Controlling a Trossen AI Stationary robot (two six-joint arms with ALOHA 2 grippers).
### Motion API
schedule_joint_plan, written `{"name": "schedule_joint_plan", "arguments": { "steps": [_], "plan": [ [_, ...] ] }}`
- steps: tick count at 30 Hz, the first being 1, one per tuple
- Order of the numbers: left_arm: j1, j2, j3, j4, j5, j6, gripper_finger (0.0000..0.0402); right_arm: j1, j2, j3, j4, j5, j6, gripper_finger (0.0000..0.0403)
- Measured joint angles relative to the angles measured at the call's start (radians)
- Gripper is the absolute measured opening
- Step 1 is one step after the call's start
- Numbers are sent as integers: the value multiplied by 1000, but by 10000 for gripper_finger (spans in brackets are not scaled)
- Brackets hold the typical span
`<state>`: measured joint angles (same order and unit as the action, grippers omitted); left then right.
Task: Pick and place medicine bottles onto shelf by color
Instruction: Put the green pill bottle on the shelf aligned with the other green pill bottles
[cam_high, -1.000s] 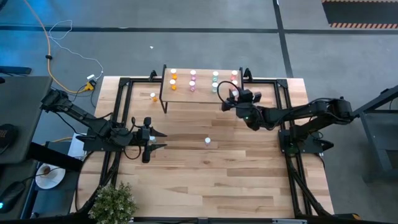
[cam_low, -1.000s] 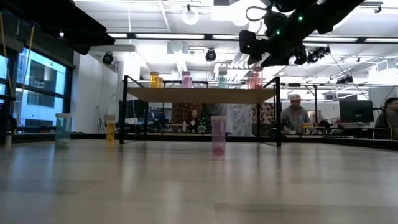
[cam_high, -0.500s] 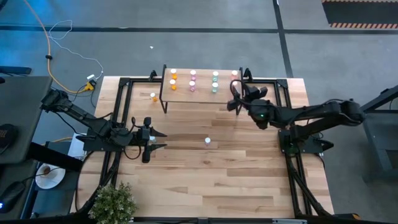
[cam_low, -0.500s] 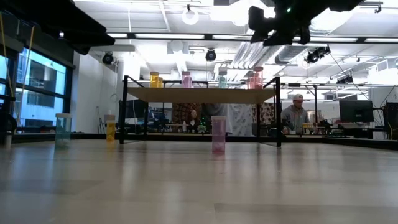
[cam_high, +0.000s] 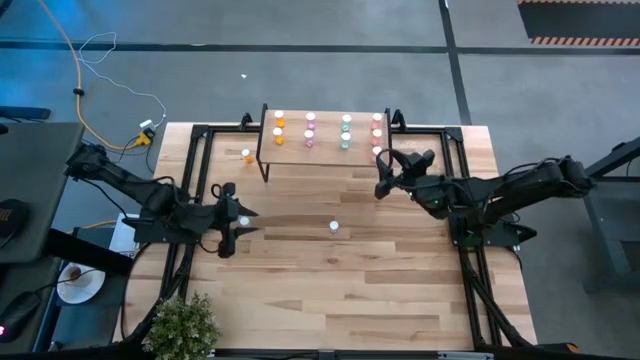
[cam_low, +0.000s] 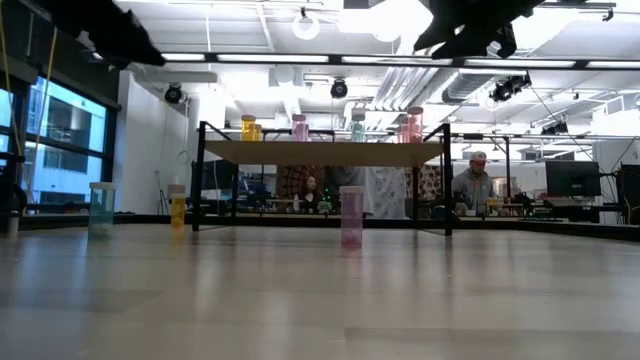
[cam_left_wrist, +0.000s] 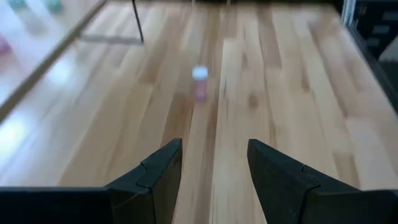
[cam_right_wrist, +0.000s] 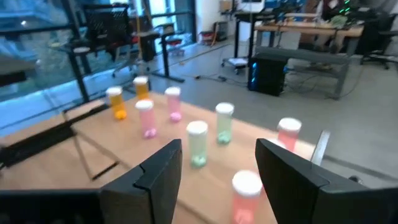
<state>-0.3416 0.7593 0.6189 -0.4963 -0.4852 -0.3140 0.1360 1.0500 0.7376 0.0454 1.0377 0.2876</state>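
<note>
Teal bottle (cam_low: 101, 208) in low view

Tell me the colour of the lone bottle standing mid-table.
Pink body, white cap: the lone bottle, best seen in the low view.

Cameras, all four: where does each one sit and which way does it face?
High: overhead, straight down on both arms and shelf.
Low: tabletop height, looking across past the pink bottle; arm parts at top.
Left wrist: behind open left gripper, facing that pink bottle.
Right wrist: behind open right gripper, facing shelf bottles.
Shared by all but right wrist: the pink bottle.
</note>
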Motion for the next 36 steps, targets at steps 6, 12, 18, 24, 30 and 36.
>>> {"name": "schedule_joint_plan", "arguments": {
  "steps": [6, 12, 18, 24, 30, 36],
  "plan": [
    [0, 0, 76, -252, 97, -74, 172, 53, 2, 0, -101, -10, 109, 197],
    [-1, 2, 77, -372, 104, -178, 172, 78, 2, 0, -142, -19, 158, 197],
    [-18, -1, -8, -375, 103, -247, 172, 82, 2, 0, -158, -51, 158, 197],
    [-48, 0, -65, -366, 62, -346, 172, 82, 2, 0, -163, -53, 158, 197],
    [-73, 0, -79, -363, -34, -451, 172, 82, 2, 0, -177, -54, 158, 197],
    [-73, 0, -79, -365, -48, -518, 172, 82, 2, 0, -186, -54, 158, 197]
  ]
}}
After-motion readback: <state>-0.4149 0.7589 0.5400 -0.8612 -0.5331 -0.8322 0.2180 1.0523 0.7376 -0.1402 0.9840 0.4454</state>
